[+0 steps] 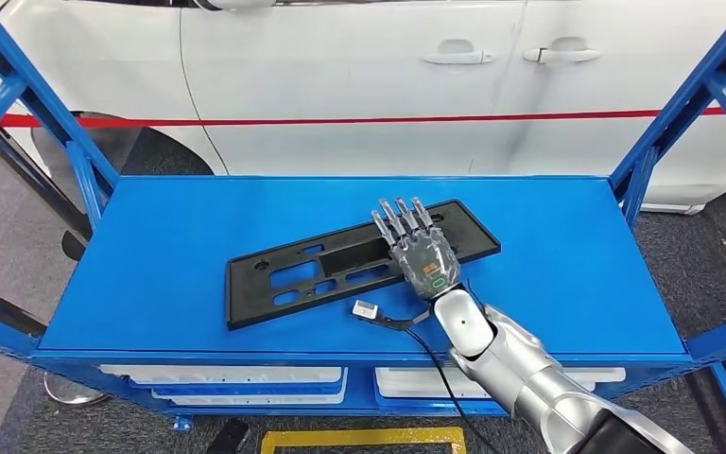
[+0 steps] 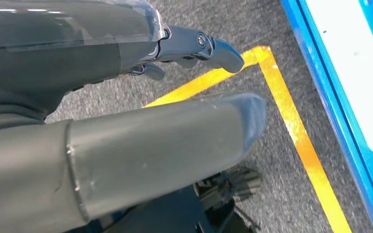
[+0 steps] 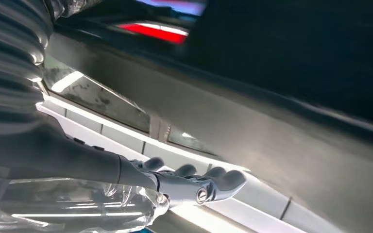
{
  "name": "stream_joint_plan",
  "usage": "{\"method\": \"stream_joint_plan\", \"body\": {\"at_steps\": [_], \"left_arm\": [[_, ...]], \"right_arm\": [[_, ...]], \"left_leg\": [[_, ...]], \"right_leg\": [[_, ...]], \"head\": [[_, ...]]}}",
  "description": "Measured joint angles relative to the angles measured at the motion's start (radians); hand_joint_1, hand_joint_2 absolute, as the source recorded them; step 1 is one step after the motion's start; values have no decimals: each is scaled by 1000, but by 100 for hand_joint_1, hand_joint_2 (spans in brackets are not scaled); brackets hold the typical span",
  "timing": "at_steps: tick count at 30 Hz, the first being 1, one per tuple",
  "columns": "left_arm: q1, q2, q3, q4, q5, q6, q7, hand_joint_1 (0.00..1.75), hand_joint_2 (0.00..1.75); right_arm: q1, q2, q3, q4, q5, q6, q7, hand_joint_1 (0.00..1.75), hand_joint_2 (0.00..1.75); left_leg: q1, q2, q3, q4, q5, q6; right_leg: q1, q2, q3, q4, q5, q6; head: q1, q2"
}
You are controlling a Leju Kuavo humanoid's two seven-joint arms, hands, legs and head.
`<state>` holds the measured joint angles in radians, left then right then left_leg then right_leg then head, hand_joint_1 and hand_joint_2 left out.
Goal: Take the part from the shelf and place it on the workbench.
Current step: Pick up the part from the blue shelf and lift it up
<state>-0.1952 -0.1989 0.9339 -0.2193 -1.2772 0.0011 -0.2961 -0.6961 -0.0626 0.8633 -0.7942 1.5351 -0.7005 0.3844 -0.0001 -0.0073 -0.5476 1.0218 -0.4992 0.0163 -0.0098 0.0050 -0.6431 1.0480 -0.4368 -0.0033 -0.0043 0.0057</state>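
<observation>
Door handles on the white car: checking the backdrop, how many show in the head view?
2: one door handle left of the door seam, the other just right of it.

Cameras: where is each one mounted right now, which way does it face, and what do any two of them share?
Head view: high on the body, facing forward and down at the blue shelf; right hand is held open over the black part.
Left wrist view: behind the left hand, facing the grey floor and yellow tape.
Right wrist view: behind the right hand, close against the part's dark surface.
Shared: head and right wrist views both show the right hand and the part.
</observation>
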Motion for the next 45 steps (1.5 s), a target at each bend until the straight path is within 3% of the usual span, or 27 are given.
{"method": "stream_joint_plan", "body": {"at_steps": [2, 3, 5, 6, 7, 8, 10, 11, 12, 14, 17, 19, 21, 22, 23, 26, 28, 30, 32, 34, 36, 37, 38, 39, 40, 42, 45], "left_arm": [[0, 0, 0, 0, 0, 0, 0, 0, 0], [0, 1, 0, 0, 0, 0, 0, 0, 0], [0, 1, 0, 0, 0, 0, 0, 0, 0], [1, 1, 0, 0, 0, 0, 0, 0, 0], [3, 1, 0, 0, 0, 0, 0, 0, 0], [4, 1, 0, 0, 0, 0, 0, 0, 0], [5, 1, 0, 0, 0, 0, 0, 0, 0], [4, 1, 0, 0, 0, 0, 0, 0, 0], [3, 1, 0, 0, 0, 0, 0, 0, 0], [2, 1, 0, 0, 0, 0, 0, 0, 0], [3, 1, 0, 0, 0, 0, 0, 0, 0], [1, 1, -1, 0, 0, 0, 0, 0, 0], [0, 1, -1, 0, 0, 0, 0, 0, 0], [0, 1, -1, 0, 0, 0, 0, 0, 0], [1, 1, -1, 0, 0, 0, 0, 0, 0], [2, 0, -1, 0, 0, 0, 0, 0, 0], [1, 0, -1, 0, 0, 0, 0, 0, 0], [0, 0, -1, 0, 0, 0, 0, 0, 0], [1, 0, -1, 0, 0, 0, 0, 0, 0], [1, 0, -1, 0, 3, 6, -3, 0, 0], [-1, 0, 0, 0, 17, 35, -17, 0, 0], [-3, 0, 1, 0, 27, 57, -25, 0, 0], [-6, 0, 2, 0, 35, 76, -31, 0, 0], [-10, -1, 4, 0, 40, 90, -34, 0, 0], [-15, -1, 5, 0, 43, 97, -36, 0, 0], [-25, 0, 8, 0, 45, 101, -39, 0, 0], [-33, -1, 10, 0, 45, 101, -43, 0, 0]], "right_arm": [[-1, -1, 0, 0, 0, 0, 0, 0, 175], [-2, 0, 0, -1, 0, 0, 0, 0, 175], [-1, 1, 0, 0, 0, 0, 0, 0, 175], [0, 2, 0, 0, 0, 0, 0, 0, 175], [1, 2, 0, 0, 0, 0, 0, 0, 175], [1, 2, 0, 0, 0, 0, 0, 0, 175], [1, 2, 0, 0, 0, 0, 0, 0, 175], [0, 2, 0, 0, 0, 0, 0, 0, 175], [-1, 2, 0, 0, 0, 0, 0, 0, 175], [-1, 2, 0, 1, 0, 0, 0, 0, 175], [-3, 2, 0, 0, 0, 0, 0, 0, 175], [-4, 2, 0, -1, 0, 0, 0, 0, 175], [-1, 2, 0, 1, 0, 0, 0, 0, 175], [1, 2, 0, 1, 0, 0, 0, 0, 175], [3, 2, 0, 2, 0, 0, 0, 0, 175], [2, 2, 0, 2, 0, 0, 0, 0, 175], [1, 2, 0, 3, 0, 0, 0, 0, 175], [0, 2, 0, 3, 0, 0, 0, 0, 175], [-1, 2, 0, 3, 0, 0, 0, 87, 175], [-3, 3, 0, 3, 0, 0, 1, 175, 175], [-4, 3, 1, 3, 0, 0, 5, 175, 175], [-5, 4, 1, 3, 0, 0, 6, 175, 175], [-6, 3, 0, 3, 0, 0, 6, 175, 175], [-8, 3, 0, 3, 0, 0, 4, 175, 175], [-11, 3, 0, 3, 0, 0, 1, 175, 175], [-19, 3, -2, 2, 0, 0, -4, 175, 175], [-26, 3, -8, 2, 0, 0, -12, 175, 175]], "left_leg": [[1, 1, -9, 32, -22, -10], [3, 2, -31, 79, -43, -15], [5, 2, -109, 217, -91, -22], [6, 2, -148, 273, -100, -24], [6, 2, -171, 294, -89, -24], [6, 2, -173, 272, -54, -23], [5, 2, -131, 145, 41, -15], [2, 2, -106, 83, 74, -11], [0, 1, -88, 40, 86, -5], [-6, 1, -76, 13, 78, 3], [2, 1, -59, -10, 76, 18], [5, 2, -50, -18, 75, 28], [5, 3, -48, -16, 69, 33], [5, 2, -46, -14, 65, 34], [5, 1, -43, -11, 60, 33], [5, -1, -31, 3, 39, 23], [2, -2, -30, 10, 29, 13], [1, -1, -29, 8, 26, 2], [3, 0, -31, 23, 12, -9], [5, 2, -68, 105, -34, -19], [7, 2, -134, 232, -85, -24], [9, 2, -158, 271, -91, -26], [10, 2, -167, 278, -78, -26], [10, 2, -158, 246, -46, -25], [11, 2, -132, 181, -2, -22], [8, 1, -80, 60, 52, -13], [1, 0, -63, 10, 60, -1]], "right_leg": [[-3, -1, 14, -9, -6, -11], [-5, -1, 22, -12, -9, -16], [-4, -2, 34, -13, -19, -22], [-3, -1, 39, -13, -24, -23], [-3, 0, 45, -13, -29, -22], [-3, 1, 54, -13, -35, -22], [-3, 2, 74, -13, -48, -18], [-1, 3, 81, -13, -54, -15], [-1, 4, 84, -13, -58, -11], [1, 4, 83, -16, -61, -2], [1, 1, 77, 3, -79, 13], [0, 0, 25, 102, -123, 20], [-3, 0, -58, 232, -164, 25], [-5, 0, -85, 263, -160, 27], [-6, -1, -93, 255, -134, 28], [-8, -3, -26, 77, -19, 27], [-6, -2, 2, 11, -3, 21], [-4, 0, 6, 5, -9, 10], [-6, -1, 13, -2, -10, -3], [-9, -2, 20, -7, -10, -13], [-7, -3, 22, -7, -11, -17], [-6, -3, 23, -6, -12, -18], [-6, -3, 24, -6, -13, -18], [-6, -2, 25, -5, -15, -17], [-6, -1, 27, -4, -16, -16], [-4, 1, 27, -2, -18, -11], [-2, 2, 22, -5, -13, 4]], "head": [[0, 0], [-1, 0], [-1, 0], [-1, 0], [-1, 0], [-1, 0], [-1, 0], [0, 0], [0, 0], [0, 0], [0, 0], [0, 0], [0, 0], [0, 0], [0, 0], [0, 0], [0, 0], [0, 0], [0, 0], [-1, 0], [-1, 0], [-1, 0], [-1, 0], [-1, 0], [-1, 0], [-1, 0], [-1, 0]]}}
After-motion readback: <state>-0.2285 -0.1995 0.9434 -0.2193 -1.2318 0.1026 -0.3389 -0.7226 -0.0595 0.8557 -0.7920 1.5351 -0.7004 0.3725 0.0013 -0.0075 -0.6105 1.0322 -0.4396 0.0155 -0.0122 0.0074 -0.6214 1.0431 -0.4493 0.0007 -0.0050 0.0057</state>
